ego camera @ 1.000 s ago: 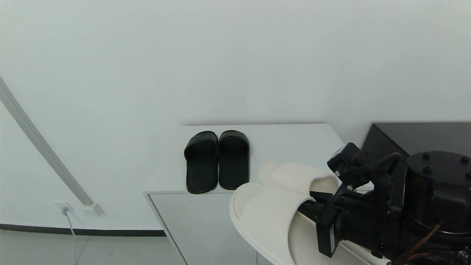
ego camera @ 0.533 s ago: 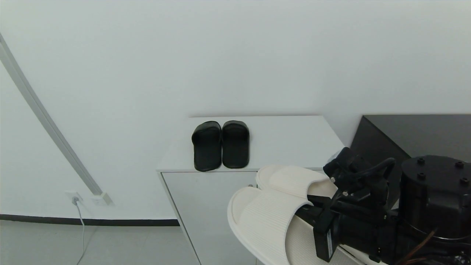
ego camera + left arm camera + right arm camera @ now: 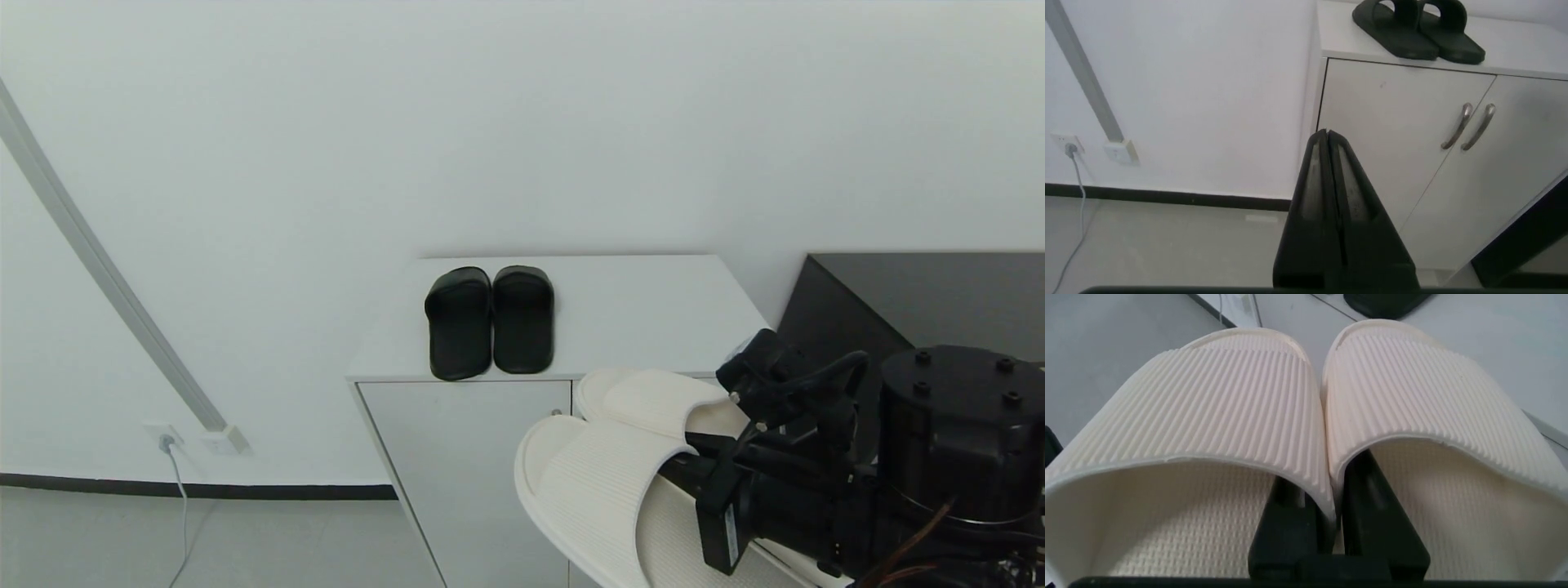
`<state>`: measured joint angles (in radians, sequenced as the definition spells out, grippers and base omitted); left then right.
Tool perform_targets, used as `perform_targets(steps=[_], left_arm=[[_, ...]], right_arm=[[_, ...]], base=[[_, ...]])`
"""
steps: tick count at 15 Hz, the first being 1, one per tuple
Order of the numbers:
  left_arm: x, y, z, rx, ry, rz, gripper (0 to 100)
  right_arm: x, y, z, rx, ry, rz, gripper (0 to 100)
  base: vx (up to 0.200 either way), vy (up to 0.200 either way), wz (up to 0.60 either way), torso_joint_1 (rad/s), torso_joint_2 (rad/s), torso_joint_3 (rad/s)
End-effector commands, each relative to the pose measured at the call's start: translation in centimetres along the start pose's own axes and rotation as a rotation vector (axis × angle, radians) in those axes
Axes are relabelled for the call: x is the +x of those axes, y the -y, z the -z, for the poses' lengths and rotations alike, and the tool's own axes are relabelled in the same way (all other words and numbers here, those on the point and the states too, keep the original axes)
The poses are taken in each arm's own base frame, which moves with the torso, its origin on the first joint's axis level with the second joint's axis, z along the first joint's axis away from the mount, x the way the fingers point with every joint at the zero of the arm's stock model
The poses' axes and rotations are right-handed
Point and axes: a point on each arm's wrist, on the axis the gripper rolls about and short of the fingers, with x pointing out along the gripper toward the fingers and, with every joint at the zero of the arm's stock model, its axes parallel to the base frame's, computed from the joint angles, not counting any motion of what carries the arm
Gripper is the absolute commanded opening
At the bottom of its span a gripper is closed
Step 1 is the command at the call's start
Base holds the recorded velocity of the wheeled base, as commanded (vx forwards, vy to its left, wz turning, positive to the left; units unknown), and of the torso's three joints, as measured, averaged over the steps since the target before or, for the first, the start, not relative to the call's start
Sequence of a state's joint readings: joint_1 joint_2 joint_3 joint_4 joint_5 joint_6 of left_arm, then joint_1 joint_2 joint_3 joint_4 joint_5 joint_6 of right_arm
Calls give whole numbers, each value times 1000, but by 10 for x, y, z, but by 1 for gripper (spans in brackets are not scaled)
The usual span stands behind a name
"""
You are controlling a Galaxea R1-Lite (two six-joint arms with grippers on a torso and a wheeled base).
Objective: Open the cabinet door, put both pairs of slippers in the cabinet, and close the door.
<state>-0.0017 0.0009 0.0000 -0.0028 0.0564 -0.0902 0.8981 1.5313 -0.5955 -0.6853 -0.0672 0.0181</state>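
A pair of black slippers (image 3: 490, 321) lies side by side on top of the white cabinet (image 3: 637, 310); the black slippers (image 3: 1417, 18) also show in the left wrist view. The cabinet's two doors (image 3: 1388, 155) are closed, with metal handles (image 3: 1463, 124) at the middle seam. My right gripper (image 3: 687, 459) is low at the right, in front of the cabinet, shut on a pair of white ribbed slippers (image 3: 612, 465). In the right wrist view the white slippers (image 3: 1249, 400) have their inner walls pinched together by that gripper (image 3: 1327, 510). My left gripper (image 3: 1324, 139) is shut on nothing, facing the left door.
A dark block of furniture (image 3: 922, 294) stands right of the cabinet. A grey strip (image 3: 98, 261) runs slantwise down the wall to an outlet (image 3: 167, 441) with a cable. Bare floor lies left of the cabinet.
The head camera has shifted, so the cabinet sits higher in the picture and more of its front shows. The white slippers stay in my right gripper, almost unmoved.
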Motion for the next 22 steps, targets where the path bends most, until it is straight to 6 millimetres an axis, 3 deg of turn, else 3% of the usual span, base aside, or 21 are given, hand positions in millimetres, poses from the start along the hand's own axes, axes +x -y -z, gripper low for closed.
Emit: perform_targets(steps=[1, 10, 11, 22], left_arm=[[0, 0, 0, 0, 0, -1, 0], [0, 0, 0, -3, -2, -1, 0], [0, 0, 0, -3, 0, -1, 100], [0, 0, 0, 3, 0, -1, 100]], right_arm=[[1, 0, 1, 0, -4, 0, 0], [2, 0, 7, 1, -27, -11, 0], [2, 0, 8, 6, -30, -11, 0], [2, 1, 21, 5, -61, -5, 0]], base=[[0, 0, 0, 0, 0, 0], [0, 0, 0, -163, 392, 221], [0, 0, 0, -227, 554, 325], [0, 0, 0, -192, 512, 319]])
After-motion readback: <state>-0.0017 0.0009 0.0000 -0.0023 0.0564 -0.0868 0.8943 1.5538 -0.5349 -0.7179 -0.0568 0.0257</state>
